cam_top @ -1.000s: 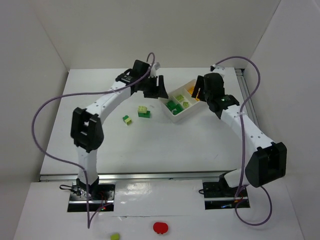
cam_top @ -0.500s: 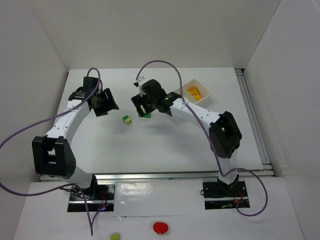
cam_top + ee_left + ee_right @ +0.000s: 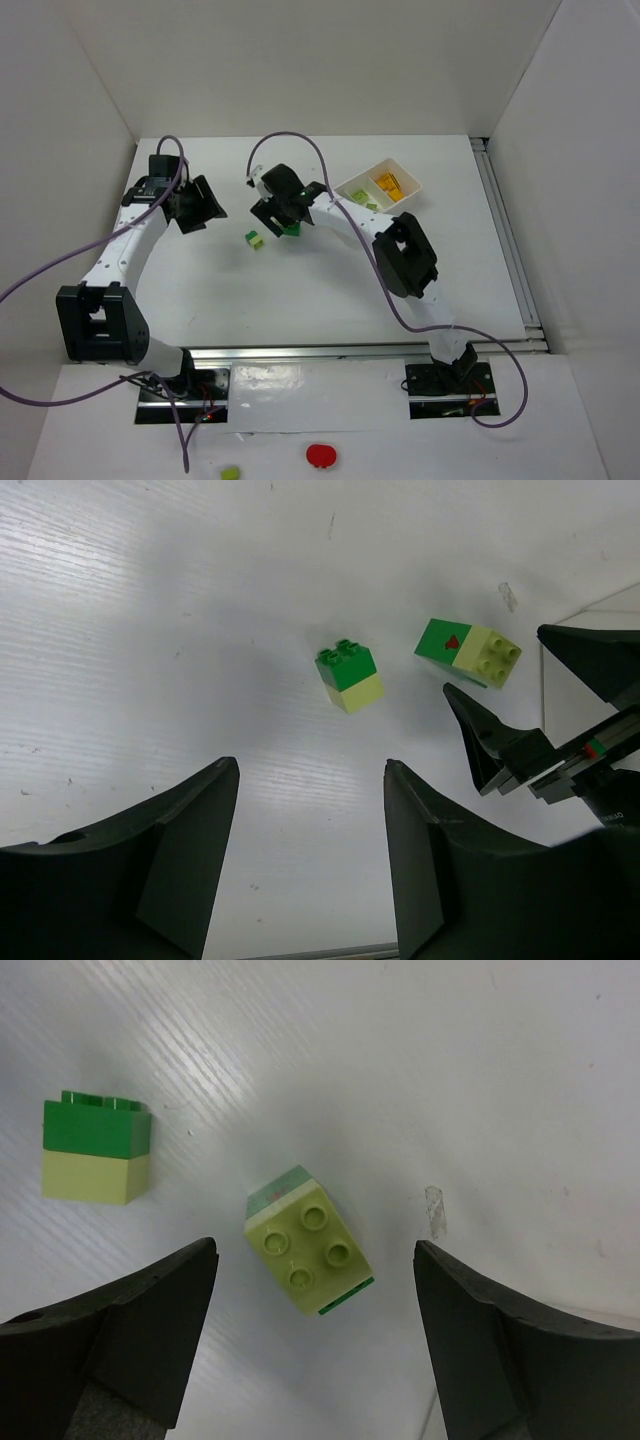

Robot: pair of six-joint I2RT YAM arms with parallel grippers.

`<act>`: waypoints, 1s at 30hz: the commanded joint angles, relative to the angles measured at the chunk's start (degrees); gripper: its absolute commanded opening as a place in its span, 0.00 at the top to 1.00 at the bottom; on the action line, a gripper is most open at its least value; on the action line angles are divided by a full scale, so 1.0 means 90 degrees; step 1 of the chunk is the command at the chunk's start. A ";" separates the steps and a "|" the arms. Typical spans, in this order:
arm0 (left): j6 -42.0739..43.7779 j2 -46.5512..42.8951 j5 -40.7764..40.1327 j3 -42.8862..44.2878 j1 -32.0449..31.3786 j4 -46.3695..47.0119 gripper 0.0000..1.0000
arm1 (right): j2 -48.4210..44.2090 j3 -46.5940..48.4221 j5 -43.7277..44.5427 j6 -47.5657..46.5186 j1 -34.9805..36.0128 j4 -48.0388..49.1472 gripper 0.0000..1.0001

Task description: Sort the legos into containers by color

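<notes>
table [image 3: 300, 300] white, walled on three sides; left arm [image 3: 120, 245] reaches to the far left; right arm [image 3: 352, 216] is folded across toward the middle, its wrist left of the tray [image 3: 412, 187]; tray sits far right of centre, angled, its near end hidden by the right arm; orange bricks [image 3: 388, 182] in the far compartment, lime pieces [image 3: 364, 200] in the next one; third compartment cannot be read.

right gripper [image 3: 312, 1258]: fingers spread wide, holding nothing; tilted brick [image 3: 308, 1238] lies on the table in the gap between the two fingers, touching neither, roughly centred, a little nearer the left finger; its lime studded face is turned up toward the wrist camera, dark green showing at its edge; whether the fingertips are down at table level cannot be told.

left gripper [image 3: 310, 770]: fingers apart, holding nothing; two-tone brick [image 3: 348, 677] (dark green on top, lime below, upright) stands on the table beyond the fingertips, in line with the gap, well clear of both fingers; the same brick sits just left of the right gripper in the right wrist view, outside its fingers.

the two bricks are near each other but apart.

near ledge [image 3: 120, 430]: red disc [image 3: 321, 455]; stray brick [image 3: 230, 473], lime, to its left.
</notes>
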 commanded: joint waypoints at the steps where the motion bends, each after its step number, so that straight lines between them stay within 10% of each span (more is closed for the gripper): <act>1: 0.0226 -0.0145 0.0137 0.0109 0.0104 0.0055 0.31 | -0.0017 0.0211 0.0018 -0.0291 0.0033 -0.0164 0.16; 15: 0.0285 -0.0204 0.0323 0.0109 0.0222 0.0055 0.32 | -0.0104 0.0074 -0.0412 -0.0165 -0.0143 0.0100 0.64; 23: 0.0811 -0.0009 0.1433 0.0304 0.0222 0.0240 0.30 | -0.1207 -0.0608 -0.1309 0.0538 -0.0494 0.0509 0.65; 30: 0.1885 -0.0009 0.4099 0.0304 0.0164 0.0788 0.17 | -0.2204 -0.1165 -0.4293 0.1105 -0.1499 0.0335 0.65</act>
